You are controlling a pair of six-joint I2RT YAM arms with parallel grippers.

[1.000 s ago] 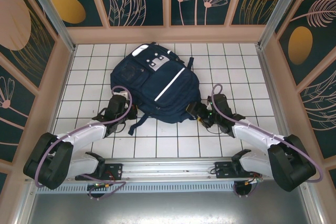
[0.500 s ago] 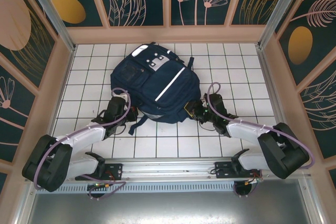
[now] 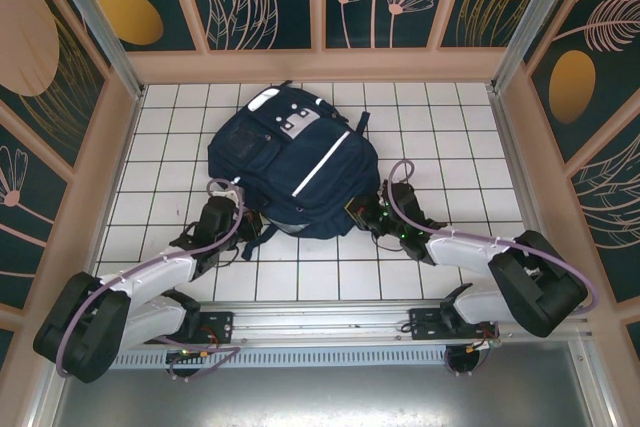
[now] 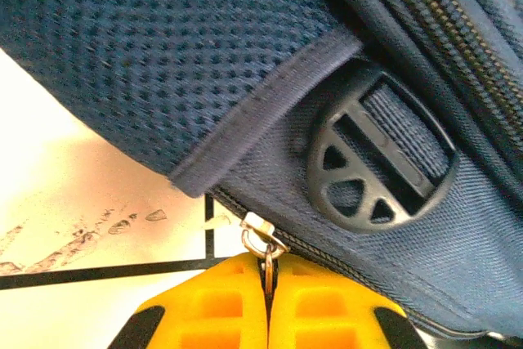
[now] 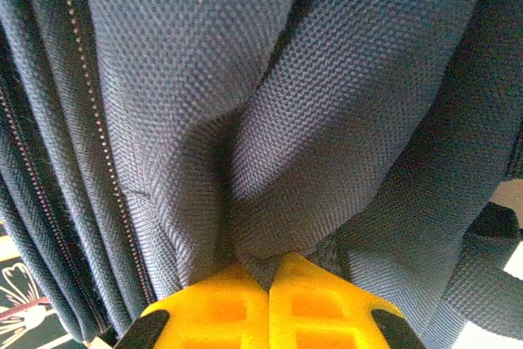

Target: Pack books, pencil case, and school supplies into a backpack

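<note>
backpack (image 3: pixel 290 162) on your tiled table (image 3: pixel 470 147), your left gripper (image 4: pixel 267 271) pinching its zipper pull (image 4: pixel 263 237), your right gripper (image 5: pixel 268 274) clamped on its fabric

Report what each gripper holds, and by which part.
The left gripper is shut on the metal zipper pull of the backpack; the right gripper on a bunched fold of its fabric.

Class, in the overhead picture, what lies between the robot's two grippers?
The near edge of the large navy blue fabric backpack spans from the left gripper to the right gripper, both shut on it, seen in the top external view.
</note>
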